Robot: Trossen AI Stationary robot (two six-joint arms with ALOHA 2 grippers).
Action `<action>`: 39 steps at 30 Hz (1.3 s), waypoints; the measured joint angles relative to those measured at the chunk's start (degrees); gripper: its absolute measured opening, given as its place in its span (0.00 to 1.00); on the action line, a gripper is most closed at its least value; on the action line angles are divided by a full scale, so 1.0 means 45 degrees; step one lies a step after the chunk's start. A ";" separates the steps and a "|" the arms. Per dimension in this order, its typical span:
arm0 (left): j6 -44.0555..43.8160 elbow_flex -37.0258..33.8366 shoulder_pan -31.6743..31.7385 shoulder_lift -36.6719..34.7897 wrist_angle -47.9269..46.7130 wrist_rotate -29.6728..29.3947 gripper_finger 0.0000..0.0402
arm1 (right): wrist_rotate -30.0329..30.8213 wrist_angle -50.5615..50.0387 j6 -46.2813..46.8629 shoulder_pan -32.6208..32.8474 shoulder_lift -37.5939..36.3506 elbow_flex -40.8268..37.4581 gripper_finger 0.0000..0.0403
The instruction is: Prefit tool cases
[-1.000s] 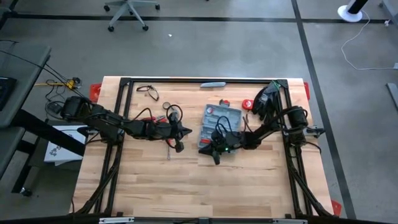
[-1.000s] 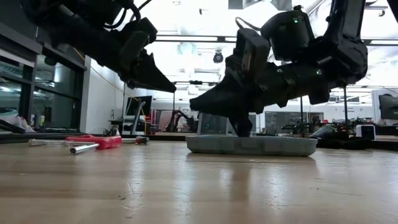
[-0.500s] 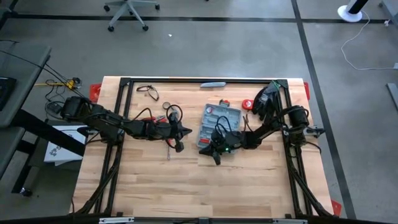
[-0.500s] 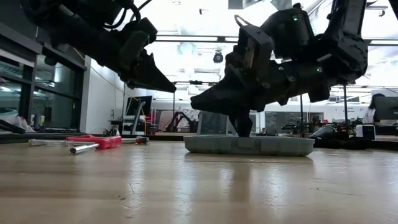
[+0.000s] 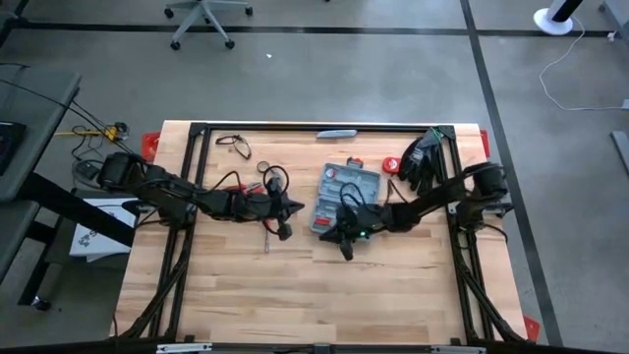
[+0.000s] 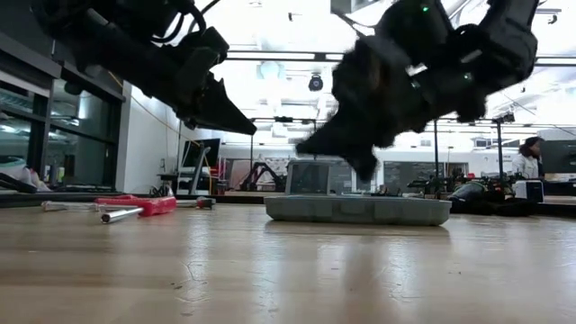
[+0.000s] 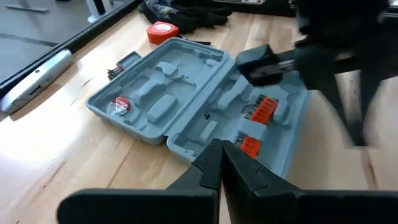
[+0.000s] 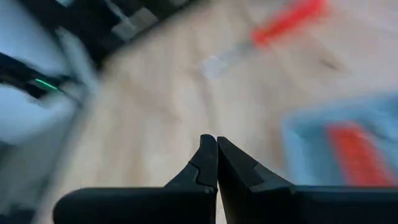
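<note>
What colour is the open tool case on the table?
Blue-grey plastic, with orange-red pieces set in one half; the tool case shows best in the left wrist view.

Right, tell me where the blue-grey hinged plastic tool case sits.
In the high view the blue-grey hinged plastic tool case lies open right of table centre, under the right gripper, near a red disc.

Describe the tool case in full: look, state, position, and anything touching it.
The tool case is blue-grey moulded plastic, hinged and lying open flat on the wooden table, right of centre. Its inside has shaped recesses; orange-red bits sit in one half and a small round red-and-silver piece in the other. The right gripper, shut, hangs over its near edge; contact cannot be told. A red tape measure lies just beyond it.
</note>
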 joint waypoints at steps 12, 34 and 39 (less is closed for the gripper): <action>0.0168 0.0022 0.0738 0.2813 0.2218 0.0196 0.00 | 0.4623 -0.9055 -0.0390 0.0424 -0.3720 0.0030 0.00; -0.0126 0.0015 0.1025 0.3887 0.2343 0.1630 0.00 | 0.7100 -1.6317 0.4641 0.1615 -0.4419 0.0020 0.00; -0.0508 0.0019 0.1020 0.3887 0.2340 0.2056 0.00 | 0.6904 -1.4809 0.4303 0.1600 -0.2980 0.0020 0.00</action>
